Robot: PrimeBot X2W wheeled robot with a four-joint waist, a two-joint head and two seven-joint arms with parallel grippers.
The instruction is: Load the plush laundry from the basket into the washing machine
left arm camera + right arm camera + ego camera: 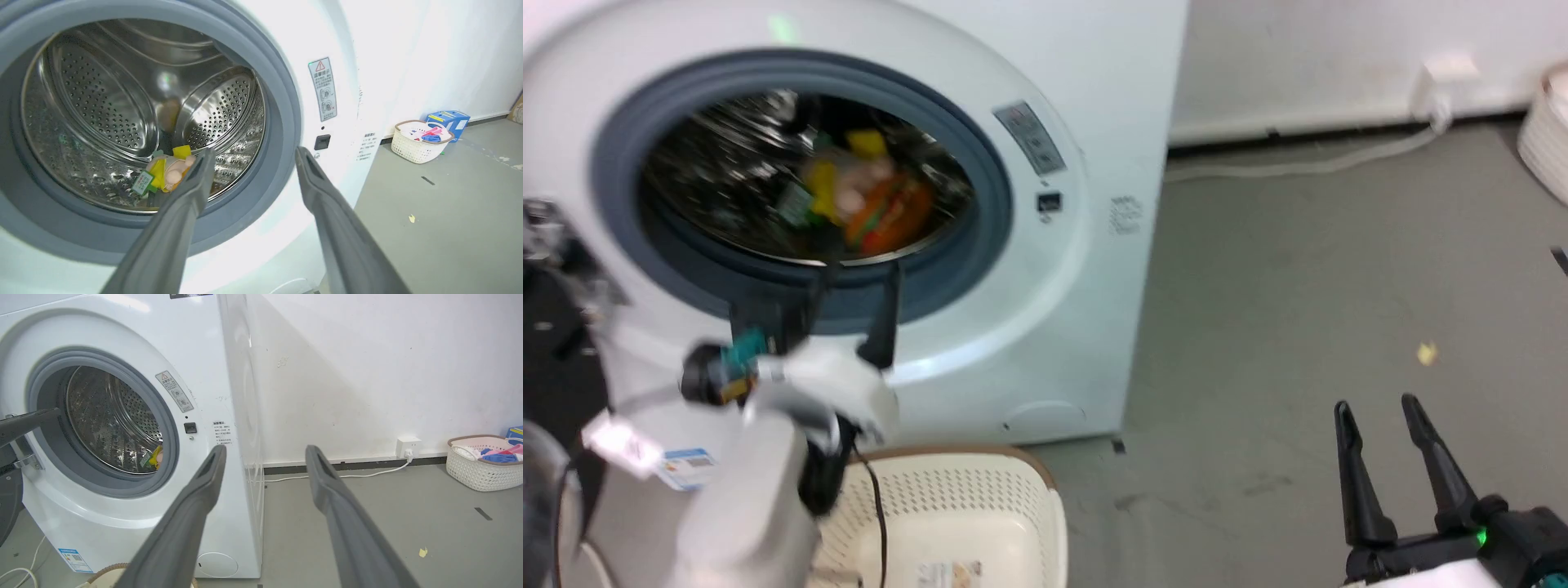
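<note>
Left tool (254,153), spread wide, before half-hidden plush laundry (169,173) inside washing machine (347,81)

grey floor (1298,269) | washing machine (1094,82) parked on it, cream basket (947,494) right at its foot | along the wall: white cable (367,472), clothes-filled white basket (478,477), blue box (447,122) just beside it | lil yellow scrap (1426,353) mid-floor

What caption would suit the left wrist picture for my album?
Open left gripper before the washing machine, the plush laundry lying inside its steel drum.
</note>
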